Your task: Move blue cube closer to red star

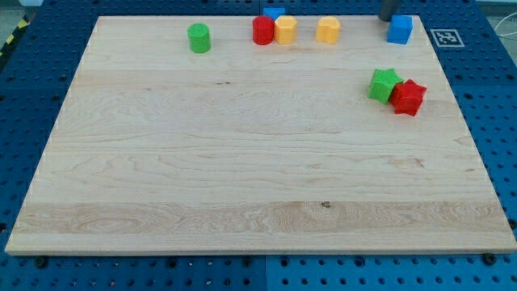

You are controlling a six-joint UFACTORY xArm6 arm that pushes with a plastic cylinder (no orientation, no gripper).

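The blue cube (pixel 400 29) sits near the view's top right corner of the wooden board. The red star (pixel 408 97) lies below it toward the view's right, touching a green star (pixel 384 84) on its left. My tip (pixel 386 18) is at the view's top edge, just left of and above the blue cube, close to or touching it. Only the rod's lowest part shows.
A green cylinder (pixel 199 37) stands at the top left. A red cylinder (pixel 263 30), a yellow block (pixel 286 30) and another yellow block (pixel 328 30) line the top edge, with a second blue block (pixel 274 14) behind them. The wooden board (pixel 242 178) lies on a blue pegboard.
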